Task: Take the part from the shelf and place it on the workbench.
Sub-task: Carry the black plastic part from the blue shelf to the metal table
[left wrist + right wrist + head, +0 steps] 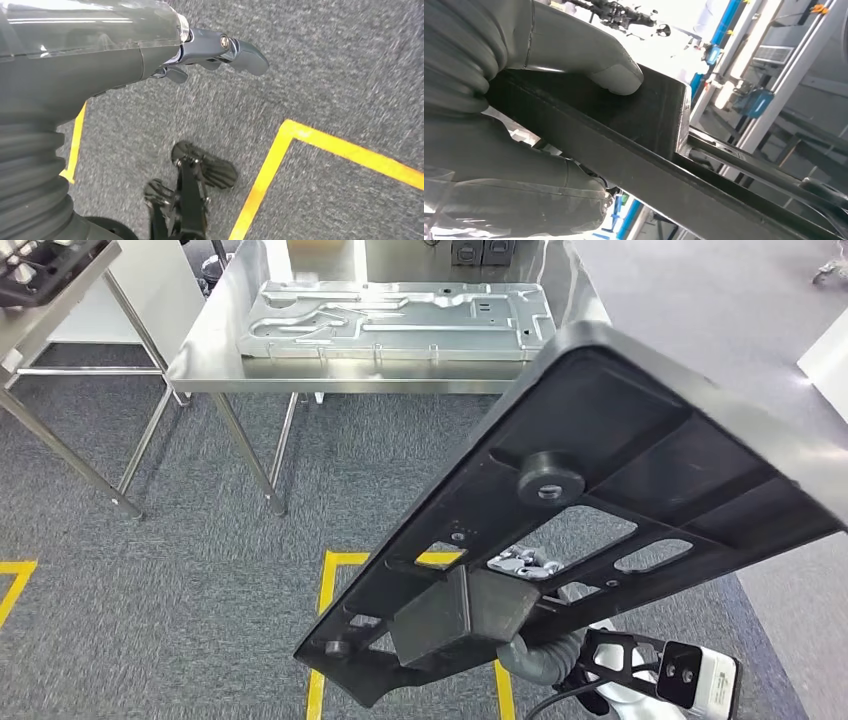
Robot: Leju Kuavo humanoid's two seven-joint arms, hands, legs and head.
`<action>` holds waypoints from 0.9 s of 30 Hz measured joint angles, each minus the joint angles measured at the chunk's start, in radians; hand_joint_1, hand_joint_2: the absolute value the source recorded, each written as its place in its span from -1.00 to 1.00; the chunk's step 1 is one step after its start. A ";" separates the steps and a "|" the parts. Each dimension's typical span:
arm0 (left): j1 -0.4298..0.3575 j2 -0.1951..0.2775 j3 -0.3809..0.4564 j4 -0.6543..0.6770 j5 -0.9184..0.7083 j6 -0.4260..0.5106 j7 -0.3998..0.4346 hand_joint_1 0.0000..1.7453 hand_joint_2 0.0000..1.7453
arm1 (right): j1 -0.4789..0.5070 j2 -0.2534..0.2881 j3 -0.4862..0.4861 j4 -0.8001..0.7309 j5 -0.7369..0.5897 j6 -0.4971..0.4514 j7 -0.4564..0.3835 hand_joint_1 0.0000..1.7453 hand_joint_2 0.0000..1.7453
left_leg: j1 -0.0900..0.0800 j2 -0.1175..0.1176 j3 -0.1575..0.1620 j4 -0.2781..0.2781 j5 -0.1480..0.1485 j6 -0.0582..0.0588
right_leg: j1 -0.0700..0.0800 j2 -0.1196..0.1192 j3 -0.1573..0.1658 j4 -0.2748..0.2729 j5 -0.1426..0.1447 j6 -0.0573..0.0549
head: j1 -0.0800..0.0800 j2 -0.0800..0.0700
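Gripping tight, my right hand (519, 115) holds the big black part (600, 500). My thick thumb (589, 65) presses on one side of a black block on the part, and my other fingers (514, 175) wrap the other side, so the part is pinched between them. From my head view, the part is up in the air in front of me, tilted, with its far end high and its near end low. It has long holes in it and a round knob in the middle. Through one of the holes I see a bit of shiny metal.

My left hand (210, 50) hangs down over the grey carpet floor (325, 75). It holds nothing. Its fingers are a little bent and apart.

Ahead of me stands a shiny steel tabletop (215, 340) on thin legs. A flat silver metal plate (400, 320) lies on it. The black part is well apart from it, not touching. Yellow tape lines (328, 585) mark the carpet below.
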 joint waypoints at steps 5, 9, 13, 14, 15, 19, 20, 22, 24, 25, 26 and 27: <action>0.006 -0.002 -0.001 0.000 0.000 0.003 0.004 -1.00 1.00 | 0.007 0.000 -0.001 0.000 0.001 -0.005 0.000 0.98 1.00 | 0.011 -0.003 0.063 0.000 -0.057 -0.018 | -0.005 -0.006 -0.050 -0.154 0.141 0.004 | 0.000 0.000; 0.001 -0.002 -0.004 0.000 0.002 0.009 0.007 -1.00 1.00 | 0.007 0.000 -0.001 0.000 0.004 -0.004 0.000 0.98 1.00 | 0.008 -0.002 0.093 0.000 -0.078 -0.046 | -0.002 -0.008 -0.030 -0.225 0.197 -0.023 | -0.001 0.000; -0.005 -0.002 -0.005 0.000 0.006 0.011 0.006 -1.00 1.00 | 0.001 0.001 -0.002 0.001 0.002 -0.002 0.000 0.98 1.00 | 0.012 0.001 0.030 0.147 -0.092 -0.060 | -0.002 -0.006 0.029 -0.240 0.169 -0.049 | -0.001 0.000; -0.006 -0.002 -0.005 0.000 0.008 0.011 0.006 -1.00 1.00 | 0.000 0.001 -0.002 0.002 0.000 -0.001 0.000 0.98 1.00 | 0.013 0.001 -0.018 0.209 -0.117 -0.063 | 0.000 -0.007 0.041 -0.241 0.158 -0.052 | -0.001 0.000; -0.004 -0.003 -0.005 0.000 0.010 0.012 0.007 -1.00 1.00 | -0.001 0.001 -0.002 0.004 -0.002 0.000 0.000 0.98 1.00 | 0.013 0.001 -0.065 0.259 -0.146 -0.065 | 0.002 -0.006 0.054 -0.241 0.147 -0.054 | -0.001 0.000; 0.005 -0.005 -0.004 0.000 0.019 0.016 0.007 -1.00 1.00 | -0.001 0.000 -0.002 0.016 -0.009 0.010 -0.003 0.98 1.00 | 0.011 0.001 -0.136 0.186 -0.108 -0.047 | 0.012 -0.001 0.116 -0.242 0.095 -0.055 | -0.001 0.000; 0.007 -0.005 -0.004 0.000 0.020 0.018 0.006 -1.00 1.00 | -0.002 0.000 -0.001 0.021 -0.010 0.011 -0.004 0.98 1.00 | 0.007 -0.001 -0.134 0.132 -0.040 -0.039 | 0.014 -0.001 0.132 -0.243 0.080 -0.053 | -0.001 0.000; 0.011 -0.006 -0.004 0.001 0.025 0.022 0.006 -1.00 1.00 | -0.001 -0.004 -0.001 0.033 -0.010 0.015 -0.007 0.98 1.00 | -0.004 0.000 -0.125 0.065 0.050 -0.028 | 0.012 0.003 0.153 -0.248 0.058 -0.045 | -0.001 0.000; 0.010 -0.007 -0.003 0.000 0.030 0.027 0.004 -1.00 1.00 | 0.000 -0.010 0.000 0.044 -0.010 0.018 -0.010 0.98 1.00 | -0.014 0.001 -0.103 0.043 0.054 -0.020 | 0.007 0.007 0.167 -0.245 0.056 -0.029 | -0.001 0.000; 0.008 -0.007 -0.003 0.000 0.031 0.029 0.003 -1.00 1.00 | 0.000 -0.012 0.000 0.047 -0.010 0.020 -0.010 0.98 1.00 | -0.015 0.001 -0.086 0.030 0.052 -0.014 | 0.003 0.006 0.168 -0.231 0.063 -0.023 | -0.001 0.000; 0.007 -0.006 -0.003 0.000 0.033 0.030 0.001 -1.00 1.00 | -0.002 -0.014 0.000 0.050 -0.010 0.022 -0.010 0.98 1.00 | -0.014 0.000 -0.067 0.016 0.047 -0.007 | 0.002 0.004 0.158 -0.198 0.076 -0.019 | -0.001 0.000; 0.006 -0.006 -0.003 0.000 0.034 0.030 0.000 -1.00 1.00 | -0.002 -0.017 0.000 0.052 -0.011 0.024 -0.011 0.98 1.00 | -0.012 -0.001 -0.048 0.005 0.041 -0.002 | 0.001 0.004 0.132 -0.151 0.084 -0.016 | -0.001 0.000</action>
